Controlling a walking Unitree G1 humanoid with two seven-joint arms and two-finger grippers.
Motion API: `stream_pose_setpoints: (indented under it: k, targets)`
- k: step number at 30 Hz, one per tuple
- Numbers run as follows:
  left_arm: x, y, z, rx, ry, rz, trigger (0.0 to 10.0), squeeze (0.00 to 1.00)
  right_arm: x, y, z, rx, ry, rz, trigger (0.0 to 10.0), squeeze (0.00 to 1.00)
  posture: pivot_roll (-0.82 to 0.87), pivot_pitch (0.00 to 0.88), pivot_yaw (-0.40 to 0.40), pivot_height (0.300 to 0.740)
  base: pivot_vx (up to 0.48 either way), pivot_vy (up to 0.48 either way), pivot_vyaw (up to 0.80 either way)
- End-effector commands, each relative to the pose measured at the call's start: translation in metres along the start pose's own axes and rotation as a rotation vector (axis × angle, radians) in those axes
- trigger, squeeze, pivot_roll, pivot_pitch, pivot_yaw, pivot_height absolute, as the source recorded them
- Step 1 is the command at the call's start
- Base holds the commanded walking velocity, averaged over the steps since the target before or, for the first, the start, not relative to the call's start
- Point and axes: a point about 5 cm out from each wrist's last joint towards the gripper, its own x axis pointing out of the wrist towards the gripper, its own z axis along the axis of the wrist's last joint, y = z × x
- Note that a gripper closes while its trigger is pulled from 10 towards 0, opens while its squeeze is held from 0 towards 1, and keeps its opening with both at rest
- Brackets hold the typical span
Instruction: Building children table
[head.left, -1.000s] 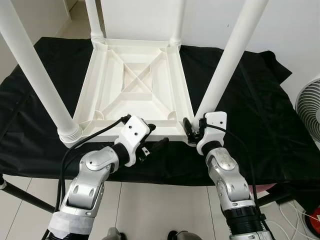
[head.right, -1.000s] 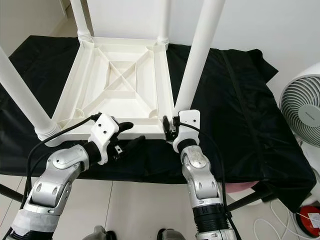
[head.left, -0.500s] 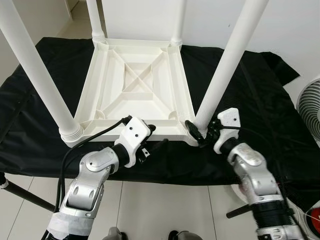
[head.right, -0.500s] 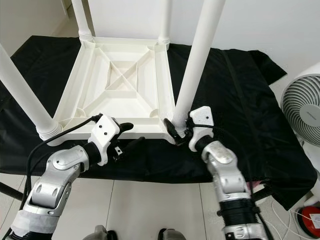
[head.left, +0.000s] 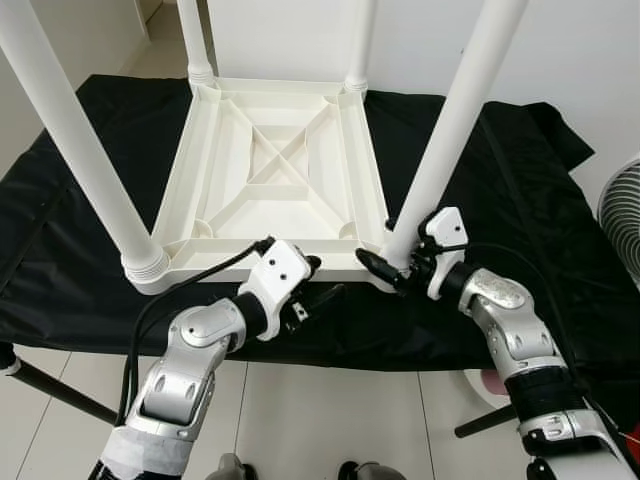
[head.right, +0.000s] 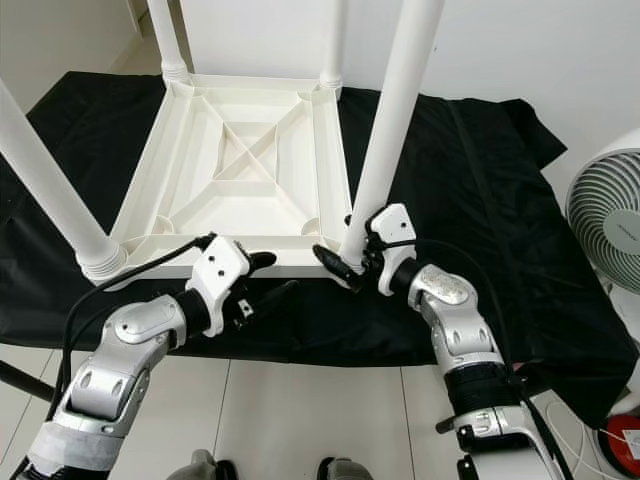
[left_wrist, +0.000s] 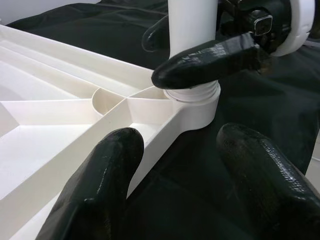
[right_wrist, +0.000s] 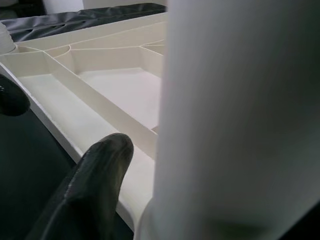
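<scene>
On the black-draped desk the white plastic children's table is seen lying upside down, its ribbed underside up and four white legs standing in the corner sockets. The right hand is open around the base of the near right leg, just above the threaded collar where the leg enters its socket; one black finger is seen crossing the front of the leg in the left wrist view. The left hand is held open at the near edge of the tabletop frame, one finger above the rim and one below it over the cloth; nothing is gripped. The near left leg is seated in its corner, untouched. A fan is noted at the robot's right. Judgement: the parts are taken to be light, stiff, hollow moulded plastic with a smooth, slippery surface. A leg is best gripped low, near the collar, so that turning force is passed into the thread without levering the long tube; the frame is best steadied at a ribbed rim.
</scene>
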Motion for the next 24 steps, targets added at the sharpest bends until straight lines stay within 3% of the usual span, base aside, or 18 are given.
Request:
stream_pose_setpoints:
  k: [1,7,10,16,17,23,24]
  targets:
    - [0.001,0.0,0.001,-0.001,-0.007,0.049,10.0,0.0,0.001,0.003,-0.009,0.006,0.033,0.038,0.0,0.0,-0.1,0.073,0.009,0.74,0.0,0.0,0.0]
    - [0.002,0.0,0.003,-0.001,-0.012,0.053,10.0,0.0,-0.001,0.002,-0.017,0.049,0.044,-0.014,0.0,0.0,-0.09,0.06,0.001,0.74,0.0,0.0,0.0]
    - [0.002,-0.001,0.002,-0.001,-0.014,0.045,10.0,0.0,-0.001,0.004,-0.021,0.117,0.055,-0.115,0.0,0.0,-0.09,0.054,-0.002,0.74,0.0,0.0,0.0]
    - [0.002,-0.001,0.001,-0.003,-0.009,0.038,10.0,0.0,0.0,0.008,-0.021,0.115,0.056,-0.243,0.0,0.0,-0.1,0.049,-0.001,0.74,0.0,0.0,0.0]
    - [0.002,-0.002,0.001,0.001,-0.01,0.033,10.0,0.0,0.002,0.013,-0.02,0.09,0.05,-0.307,10.0,0.0,-0.1,0.051,-0.002,0.74,0.0,0.0,0.0]
    - [0.002,-0.002,0.001,0.001,-0.012,0.031,10.0,0.0,0.002,0.019,-0.018,0.093,0.036,-0.401,10.0,0.0,-0.1,0.047,-0.001,0.74,0.0,0.0,0.0]
    - [0.002,-0.002,0.0,0.0,-0.01,0.031,10.0,0.0,0.001,0.022,-0.018,0.114,0.044,-0.5,10.0,0.0,-0.11,0.049,-0.005,0.74,0.0,0.0,0.0]
